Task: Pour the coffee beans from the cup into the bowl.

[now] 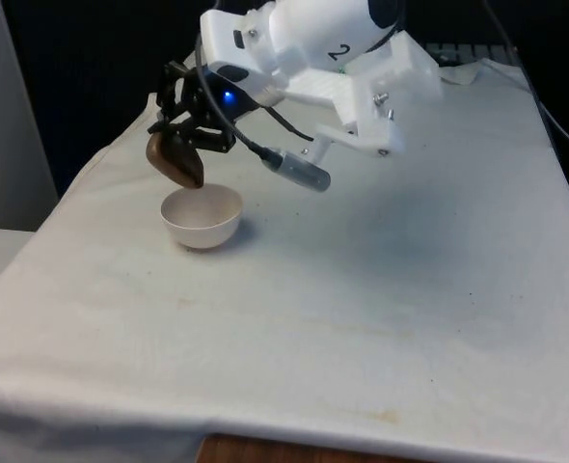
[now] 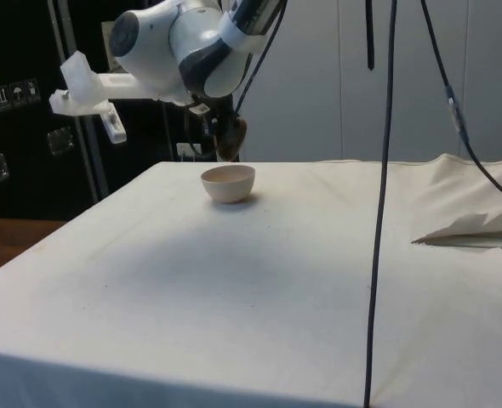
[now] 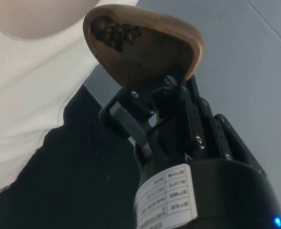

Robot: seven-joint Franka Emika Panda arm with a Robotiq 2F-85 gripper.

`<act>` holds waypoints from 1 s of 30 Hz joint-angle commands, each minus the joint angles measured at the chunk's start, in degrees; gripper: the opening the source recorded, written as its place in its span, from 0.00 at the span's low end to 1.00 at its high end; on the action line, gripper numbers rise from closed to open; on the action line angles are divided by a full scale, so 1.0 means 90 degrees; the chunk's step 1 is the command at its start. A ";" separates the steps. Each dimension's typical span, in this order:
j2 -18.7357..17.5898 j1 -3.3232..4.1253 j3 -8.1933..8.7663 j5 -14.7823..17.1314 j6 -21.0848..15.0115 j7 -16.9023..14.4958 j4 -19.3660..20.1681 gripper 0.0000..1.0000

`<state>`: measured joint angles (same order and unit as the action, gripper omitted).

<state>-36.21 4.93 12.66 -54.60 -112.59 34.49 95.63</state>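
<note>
From the front we see the gripper holding a brown wooden cup tipped steeply over a small white bowl, which sits on the white tablecloth near the far corner of the tabletop on the front view's left. The cup's lower lip hangs just above the bowl's rim on the side toward that corner, not over its middle, and we cannot tell whether the two touch. From the side, the cup hangs just above and behind the bowl, with the gripper reaching down to it from the arm overhead; the bowl rests flat near the table's far edge. Through the wrist camera we look into the cup's mouth: a cluster of dark coffee beans has gathered against its lower wall, close to the lip, and the pale bowl lies beyond. The black fingers are closed on the cup's rim, pinching its wall between them. We judge the pour to be under way, with beans left to go. The risk is that, with the lip so close to the bowl's edge, beans could strike the rim or fall outside onto the cloth; a fast tilt might also send them bouncing out of the shallow bowl, or the cup could nudge the light bowl aside.
</note>
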 commanded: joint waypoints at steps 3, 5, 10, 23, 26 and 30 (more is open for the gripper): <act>-0.0019 0.0038 -0.0019 -0.0159 0.0045 0.0178 0.0025 0.00; -0.0032 0.0045 -0.0070 -0.0280 0.0134 0.0293 0.0019 0.00; -0.0051 0.0064 -0.0134 -0.0439 0.0286 0.0446 0.0019 0.00; -0.0095 0.0095 -0.0497 -0.1044 0.1031 0.0949 -0.0006 0.00; -0.0076 0.0057 -0.0560 -0.1089 0.1076 0.0987 0.0013 0.00; -0.0115 0.0095 -0.0649 -0.1280 0.1331 0.1171 -0.0013 0.00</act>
<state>-37.01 5.44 6.65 -65.95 -101.01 44.81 95.74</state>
